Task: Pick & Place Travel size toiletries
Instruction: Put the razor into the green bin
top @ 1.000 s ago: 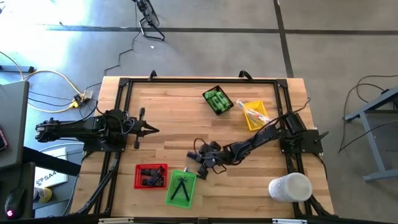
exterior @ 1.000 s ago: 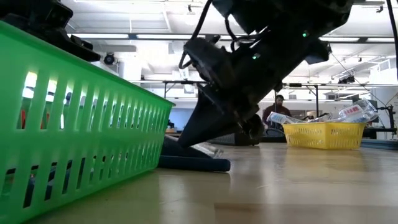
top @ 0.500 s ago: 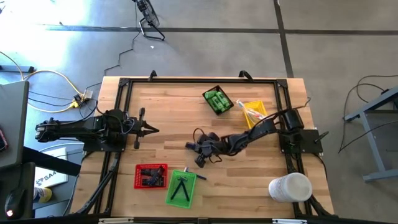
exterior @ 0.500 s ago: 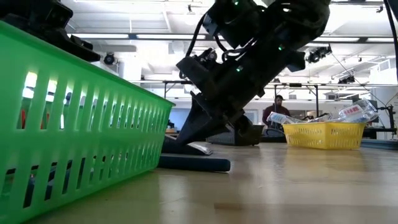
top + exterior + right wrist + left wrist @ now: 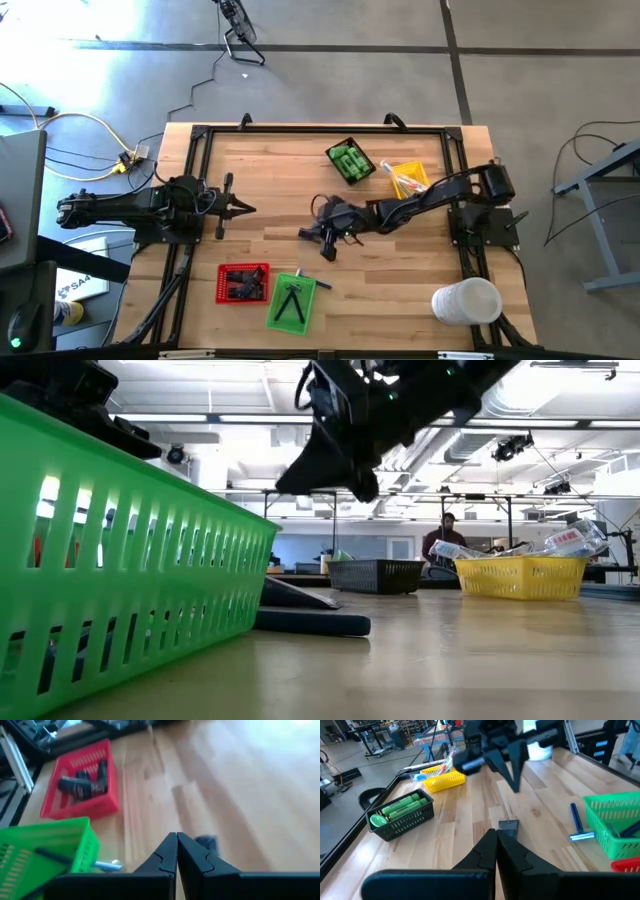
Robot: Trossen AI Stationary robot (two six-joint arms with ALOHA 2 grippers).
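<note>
My right gripper (image 5: 310, 235) hangs shut above the middle of the table, and I see nothing between its fingers (image 5: 514, 772). Below it a dark flat packet (image 5: 508, 826) lies flat on the wood; the right wrist view shows it just past the fingertips (image 5: 206, 841). A blue-handled stick (image 5: 577, 822) lies on the table against the green basket (image 5: 292, 302). My left gripper (image 5: 250, 208) waits shut at the table's left side, pointing toward the packet.
A black basket of green bottles (image 5: 350, 160) and a yellow basket of clear-wrapped sticks (image 5: 410, 183) stand at the far side. A red basket with dark pieces (image 5: 243, 282) sits beside the green one near the front edge. A big white cylinder (image 5: 465, 300) stands front right.
My right gripper has risen from the table beside the green basket and gone toward the far edge, rolling as it went. Its fingers have stayed shut. The dark packet has stayed on the table.
</note>
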